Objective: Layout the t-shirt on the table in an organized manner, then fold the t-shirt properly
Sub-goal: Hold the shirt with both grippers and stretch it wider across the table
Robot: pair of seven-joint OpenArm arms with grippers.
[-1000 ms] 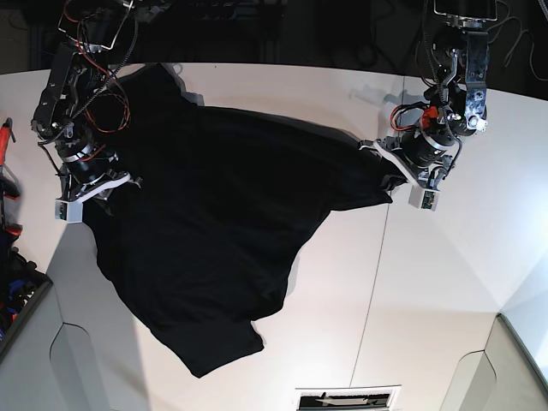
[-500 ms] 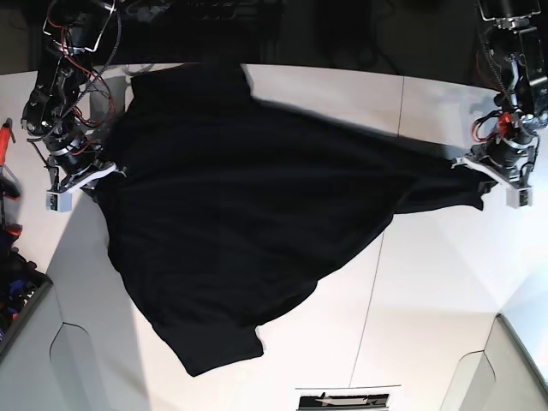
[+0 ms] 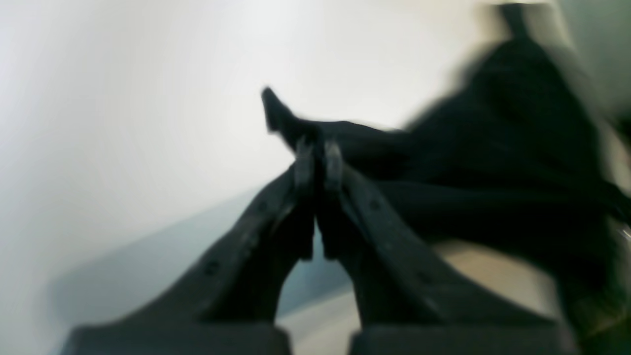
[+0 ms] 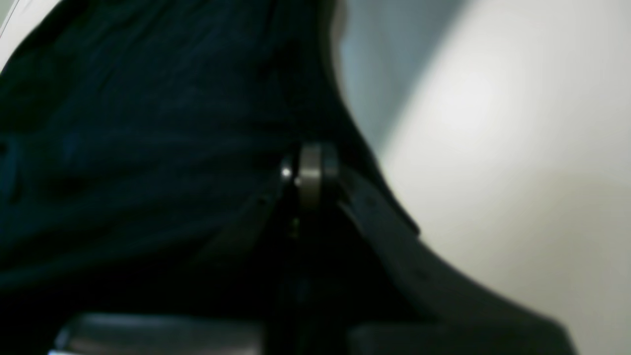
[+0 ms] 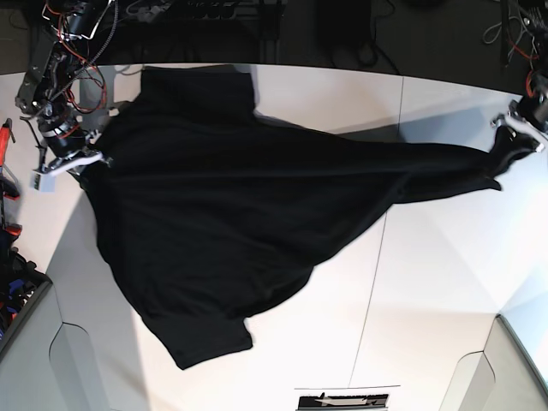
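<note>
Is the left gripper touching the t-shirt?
Touching. In the left wrist view the left gripper has its jaws shut on a pinch of the black t-shirt, with cloth sticking out past the tips.

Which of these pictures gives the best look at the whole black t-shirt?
The base view: it shows the whole t-shirt stretched across the table between both arms. The two wrist views show only blurred dark cloth pinched at the left gripper and the right gripper.

Wrist views motion-blurred; base view sharp, bright.
</note>
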